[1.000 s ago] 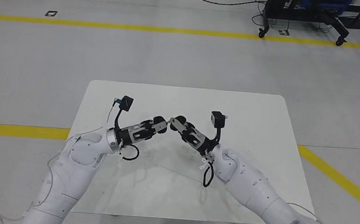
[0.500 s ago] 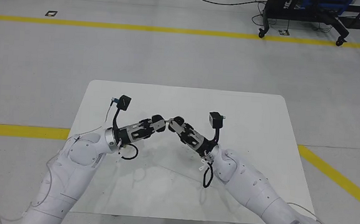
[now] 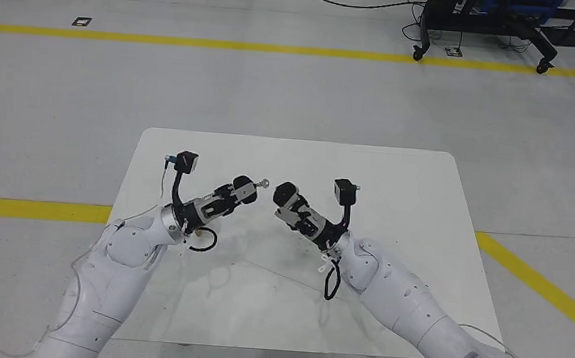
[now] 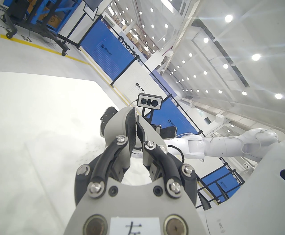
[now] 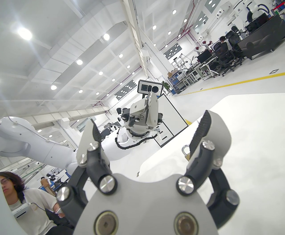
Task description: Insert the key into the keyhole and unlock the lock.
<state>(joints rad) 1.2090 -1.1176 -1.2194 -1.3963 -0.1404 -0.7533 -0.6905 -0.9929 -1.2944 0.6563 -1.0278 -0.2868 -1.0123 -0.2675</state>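
Observation:
My left gripper (image 3: 247, 188) is held above the white table (image 3: 407, 187), shut on a small silver key (image 3: 261, 184) whose round head points toward my right gripper (image 3: 284, 193). A short gap separates the two. In the right wrist view the key (image 5: 150, 99) sticks out of the left gripper (image 5: 148, 106). My right gripper (image 5: 150, 120) stands open with nothing between its fingers. A small brass padlock (image 5: 186, 153) lies on the table just behind one finger (image 5: 201, 129), partly hidden by it. In the left wrist view the pads (image 4: 131, 124) are pressed together.
The table's bare white top extends on all sides of the arms. A yellow floor line (image 3: 277, 48) runs beyond the far edge, and a dark wheeled rack (image 3: 489, 23) stands at the far right.
The left gripper has drawn back to the left with the key, opening a gap where the two grippers met. The right gripper has stayed almost in place.

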